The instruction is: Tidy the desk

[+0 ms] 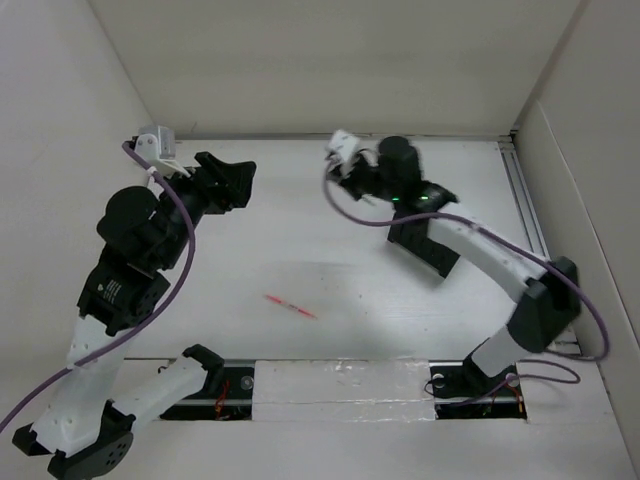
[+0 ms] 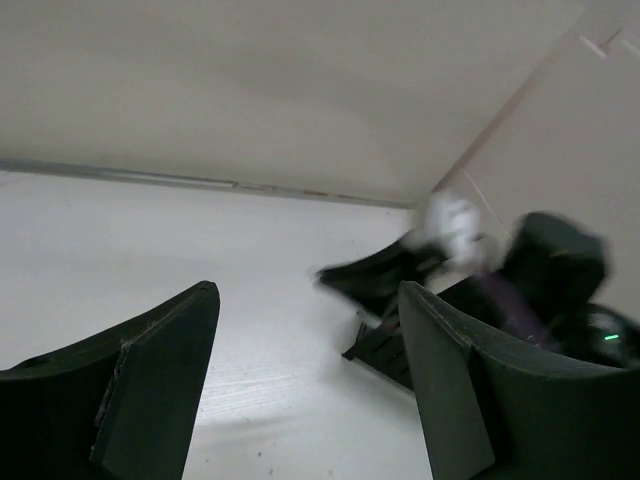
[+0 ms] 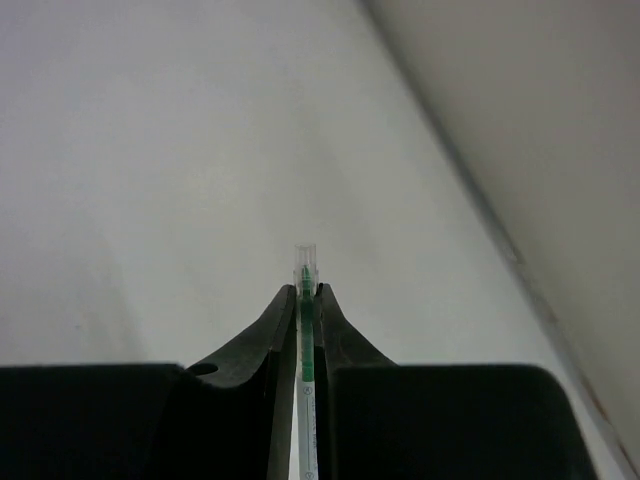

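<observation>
Two pens matter here. The green pen [image 3: 305, 262] is pinched between the jaws of the right gripper [image 3: 302, 297], lying lengthwise along them with only its clear tip past the ends, above the far part of the desk [image 1: 300, 230]. On so thin and smooth a barrel the grip looks slight. A quick swing could make it pivot or slide out.

The left gripper [image 2: 308, 300] hangs over the far left, jaws spread and empty, facing the right arm, so a shared reach to centre risks a clash. A red pen [image 1: 290, 306] lies alone near the front middle. A dark box-like shape [image 1: 415, 245] sits partly hidden under the right arm.
</observation>
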### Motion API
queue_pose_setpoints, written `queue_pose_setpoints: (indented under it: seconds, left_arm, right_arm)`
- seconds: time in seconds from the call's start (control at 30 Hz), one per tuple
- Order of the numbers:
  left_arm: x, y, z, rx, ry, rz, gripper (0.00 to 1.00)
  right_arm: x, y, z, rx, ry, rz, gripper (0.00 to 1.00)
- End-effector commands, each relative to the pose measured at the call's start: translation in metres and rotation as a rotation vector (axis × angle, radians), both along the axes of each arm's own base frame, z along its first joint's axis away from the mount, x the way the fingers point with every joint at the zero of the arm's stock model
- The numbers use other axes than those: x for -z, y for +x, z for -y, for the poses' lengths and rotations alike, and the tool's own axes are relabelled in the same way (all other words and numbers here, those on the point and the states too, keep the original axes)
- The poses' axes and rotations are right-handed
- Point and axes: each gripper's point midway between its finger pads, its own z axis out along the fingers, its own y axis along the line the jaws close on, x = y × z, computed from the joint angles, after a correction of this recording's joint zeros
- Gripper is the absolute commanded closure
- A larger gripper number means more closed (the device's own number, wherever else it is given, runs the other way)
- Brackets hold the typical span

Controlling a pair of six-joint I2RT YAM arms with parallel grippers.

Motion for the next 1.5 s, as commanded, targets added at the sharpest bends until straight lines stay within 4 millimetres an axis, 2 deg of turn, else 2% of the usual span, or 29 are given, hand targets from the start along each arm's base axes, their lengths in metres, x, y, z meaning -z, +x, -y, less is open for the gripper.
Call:
queue_pose_setpoints:
  seconds: [0.0,0.03,0.07,0.1,0.13,0.17,0.2,0.27,0.3,0.37,0.4,0.5,0.77,0.8,0.9,0.93,1.0,1.03,1.07,1.1,1.17,1.2,1.27,1.3,1.33,1.37,1.4,1.43,1.47]
  left_arm:
    - [0.012,0.009,0.016,0.052,0.002,-0.011,0.32]
    - [0.017,0.010,0.021,0.070,0.003,-0.025,0.32]
    - [0.025,0.012,0.023,0.075,0.008,-0.042,0.32]
    - [0.029,0.013,0.026,0.082,0.008,-0.051,0.32]
    - [0.032,0.014,0.029,0.096,0.008,-0.057,0.32]
    - [0.036,0.015,0.031,0.099,0.007,-0.065,0.32]
    - [0.038,0.017,0.034,0.105,0.006,-0.070,0.32]
    - [0.039,0.019,0.039,0.124,0.005,-0.074,0.32]
    - [0.041,0.022,0.042,0.131,0.004,-0.078,0.32]
    - [0.041,0.025,0.047,0.147,0.001,-0.083,0.32]
    - [0.041,0.027,0.048,0.147,-0.003,-0.083,0.32]
    - [0.042,0.026,0.057,0.191,-0.006,-0.090,0.32]
    - [0.045,0.022,0.051,0.171,-0.006,-0.105,0.32]
    - [0.045,0.022,0.050,0.168,-0.004,-0.104,0.32]
    - [0.044,0.019,0.048,0.162,-0.005,-0.102,0.32]
    - [0.045,0.019,0.048,0.163,-0.004,-0.104,0.32]
    - [0.043,0.019,0.047,0.163,-0.006,-0.101,0.32]
    - [0.043,0.019,0.048,0.163,-0.006,-0.101,0.32]
    - [0.042,0.019,0.047,0.164,-0.007,-0.098,0.32]
    - [0.041,0.019,0.047,0.162,-0.006,-0.096,0.32]
    - [0.036,0.018,0.046,0.162,-0.008,-0.085,0.32]
    - [0.031,0.017,0.046,0.163,-0.011,-0.077,0.32]
    - [0.025,0.017,0.046,0.163,-0.015,-0.064,0.32]
    - [0.022,0.017,0.046,0.164,-0.019,-0.057,0.32]
    - [0.012,0.015,0.045,0.164,-0.031,-0.039,0.32]
    - [0.008,0.014,0.044,0.164,-0.037,-0.030,0.32]
    - [0.003,0.013,0.044,0.164,-0.044,-0.018,0.32]
    - [-0.006,0.010,0.043,0.167,-0.058,-0.002,0.32]
    - [-0.013,0.010,0.037,0.137,-0.072,0.011,0.32]
  right_arm:
    - [-0.070,0.026,0.093,0.196,0.269,0.083,1.00]
    - [-0.110,0.016,0.125,0.224,0.364,0.168,1.00]
    - [-0.088,0.028,0.174,0.335,0.394,0.125,1.00]
    - [-0.091,0.022,0.193,0.335,0.432,0.125,1.00]
    - [-0.110,0.013,0.214,0.346,0.484,0.184,1.00]
    - [-0.088,0.012,0.230,0.378,0.508,0.126,1.00]
    - [-0.081,0.013,0.258,0.413,0.520,0.115,1.00]
    - [-0.078,0.008,0.275,0.418,0.574,0.112,1.00]
    - [-0.057,0.005,0.286,0.445,0.609,0.053,1.00]
    - [-0.056,0.003,0.293,0.440,0.685,0.065,1.00]
    - [-0.039,0.000,0.292,0.426,0.703,0.021,1.00]
    - [-0.040,0.000,0.295,0.373,0.758,0.043,1.00]
    - [-0.010,-0.005,0.314,0.463,0.717,0.030,0.98]
    - [-0.006,-0.006,0.319,0.485,0.711,0.025,0.94]
    - [-0.002,-0.010,0.327,0.532,0.692,0.029,0.67]
    - [0.001,-0.011,0.328,0.546,0.684,0.012,0.52]
    - [-0.017,-0.012,0.331,0.552,0.646,0.067,0.40]
    - [-0.018,-0.013,0.327,0.558,0.607,0.040,0.33]
    - [-0.021,-0.013,0.327,0.552,0.585,0.068,0.32]
    - [-0.038,-0.011,0.325,0.548,0.572,0.096,0.32]
    - [-0.036,-0.011,0.301,0.492,0.480,0.083,0.43]
    - [-0.035,-0.010,0.277,0.444,0.441,0.060,0.66]
    - [-0.035,-0.018,0.240,0.349,0.403,0.036,0.91]
    - [-0.025,-0.016,0.223,0.336,0.370,0.008,1.00]
    - [-0.021,-0.020,0.203,0.302,0.342,-0.020,1.00]
    - [-0.015,-0.037,0.158,0.186,0.308,-0.039,1.00]
    - [-0.009,-0.042,0.138,0.156,0.282,-0.052,1.00]
    - [0.016,-0.046,0.115,0.123,0.231,-0.116,1.00]
    - [0.019,-0.070,0.072,0.017,0.207,-0.130,1.00]
